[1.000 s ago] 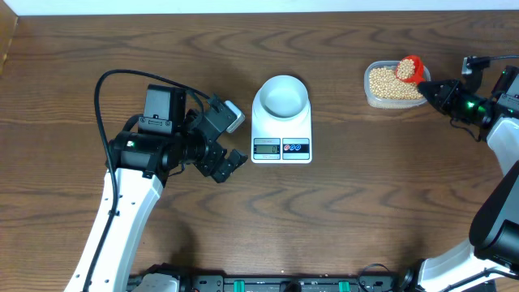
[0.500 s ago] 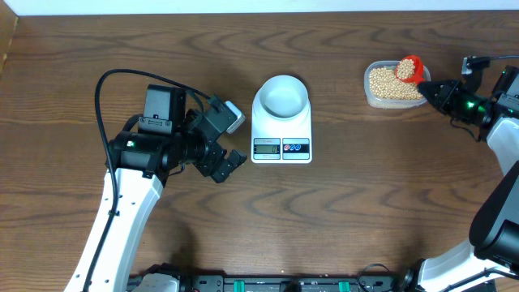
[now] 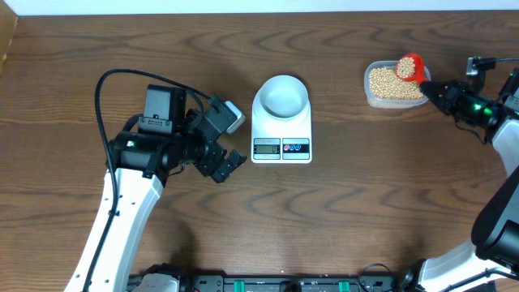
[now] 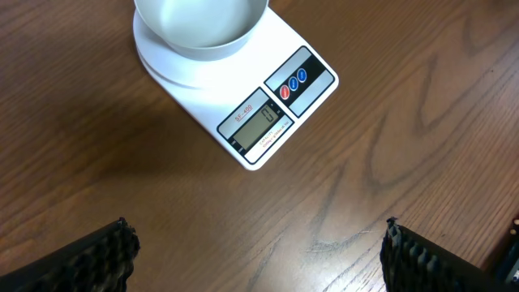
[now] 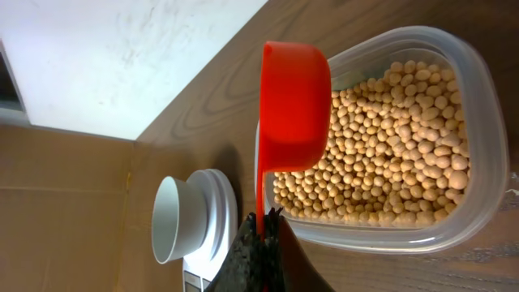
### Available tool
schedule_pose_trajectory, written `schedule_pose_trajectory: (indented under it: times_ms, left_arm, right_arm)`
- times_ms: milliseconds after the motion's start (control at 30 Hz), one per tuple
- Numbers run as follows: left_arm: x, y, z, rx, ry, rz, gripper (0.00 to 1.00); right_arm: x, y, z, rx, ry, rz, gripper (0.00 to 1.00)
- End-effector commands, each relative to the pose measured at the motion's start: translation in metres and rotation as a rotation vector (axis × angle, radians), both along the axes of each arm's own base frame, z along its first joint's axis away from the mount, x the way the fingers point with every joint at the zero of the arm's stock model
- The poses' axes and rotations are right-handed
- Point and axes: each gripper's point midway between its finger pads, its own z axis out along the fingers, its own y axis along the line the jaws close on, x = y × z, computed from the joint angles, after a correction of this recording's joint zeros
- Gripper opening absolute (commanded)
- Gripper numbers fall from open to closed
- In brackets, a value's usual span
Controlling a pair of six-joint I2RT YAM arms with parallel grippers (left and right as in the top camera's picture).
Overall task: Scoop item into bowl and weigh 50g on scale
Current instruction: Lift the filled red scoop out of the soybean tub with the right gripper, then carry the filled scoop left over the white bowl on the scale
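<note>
Worktop: a dark brown wood-grain worktop (image 3: 365,203) carries everything, with one arm at each end.
Scale: the small white digital kitchen scale (image 3: 281,148) sits near the middle of the worktop. Its little screen and coloured buttons are on the edge nearest the arms' bases. The screen reads 0.
Bowl: the small round pale blue-white bowl (image 3: 282,96) stands upright on the scale's platform, just behind the screen. Its inside is plain and pale.
Tub: a clear rounded-rectangular plastic tub (image 3: 366,85) rests well to the right of the scale, apart from it.
Beans: the small round tan-yellow beans (image 3: 388,83) cover the floor of the tub, and more are heaped in the scoop.
Scoop: a red plastic scoop (image 3: 415,62) is over the tub's far right corner with its cup loaded. Whether its underside touches the beans below, I cannot tell.
Right arm: the right gripper (image 3: 428,87) is clamped tight on the scoop's thin red handle, just beside the tub's right end.
Left arm: the left gripper (image 3: 235,139) hangs spread wide with nothing in it, left of the scale and pointing toward it. Its dark ribbed fingertips (image 4: 105,255) frame bare wood, with the scale and bowl ahead.
</note>
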Motion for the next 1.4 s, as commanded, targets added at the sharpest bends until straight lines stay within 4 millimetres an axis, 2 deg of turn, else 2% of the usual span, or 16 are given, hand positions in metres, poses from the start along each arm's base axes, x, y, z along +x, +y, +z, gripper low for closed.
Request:
schedule_pose_trajectory:
  times_ms: [0,533,733,933,967,1100,1367]
  left_arm:
    - [0.006,0.001,0.016,-0.004,-0.050,0.000,0.98]
    - [0.006,0.001,0.016,-0.004,-0.050,0.000,0.98]
    - [0.006,0.001,0.016,-0.004,-0.050,0.000,0.98]
    - [0.006,0.001,0.016,-0.004,-0.050,0.000,0.98]
    - [0.006,0.001,0.016,-0.004,-0.050,0.000,0.98]
    - [0.006,0.001,0.016,-0.004,-0.050,0.000,0.98]
    - [0.006,0.001,0.016,-0.004,-0.050,0.000,0.98]
  right_arm:
    - [-0.002,0.006,0.002,0.018,-0.032,0.049,0.01]
    - [-0.014,0.029,0.026,0.166,-0.088,0.173,0.01]
    - [-0.010,0.049,0.029,0.197,-0.067,0.206,0.01]
    - [-0.006,0.082,0.036,0.216,-0.068,0.271,0.01]
    - [-0.006,0.097,0.037,0.215,-0.072,0.306,0.01]
    - [-0.010,0.128,0.038,0.213,-0.074,0.380,0.01]
    - [-0.019,0.169,0.038,0.216,-0.065,0.475,0.01]
